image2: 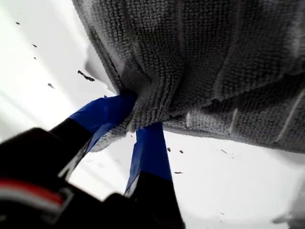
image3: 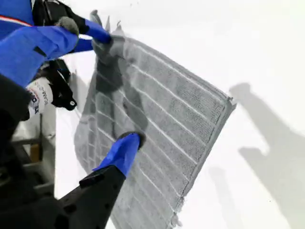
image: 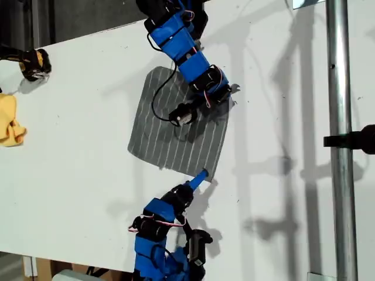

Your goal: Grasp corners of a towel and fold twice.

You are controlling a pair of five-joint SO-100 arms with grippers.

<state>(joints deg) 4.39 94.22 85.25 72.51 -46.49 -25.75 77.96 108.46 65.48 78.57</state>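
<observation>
**Towel flat on desk, one corner pinched**

Towel (image: 158, 134) (image2: 214, 57) (image3: 176, 109) lies spread on the white desk (image: 76, 164), near the middle of the exterior view. It is dark grey with thin white stripes, and mostly flat.

My first gripper (image: 230, 91) (image2: 140, 114) reaches in from the exterior view's top. It sits at the towel corner (image: 234, 89) nearest the exterior view's upper right. The first wrist view shows both blue fingers (image2: 150, 143) closed onto the cloth, which is bunched and puckered between them. Fabric there is lifted off the desk, with white surface visible below the edge. The second wrist view shows the same pinch from across the towel (image3: 102, 38), with a small tuft of cloth standing above the fingers.

My second gripper (image: 201, 175) (image3: 128, 143) comes in from the exterior view's bottom, at the towel's lower right corner in that view. The second wrist view shows one blue fingertip hovering above the striped surface. The other finger is at that view's upper left, well apart from the first, so this gripper is spread open.

Yellow cloth (image: 10, 126) lies crumpled at the exterior view's left edge, well apart from the towel. Metal pole (image: 340, 146) runs vertically down the exterior view's right side.
</observation>
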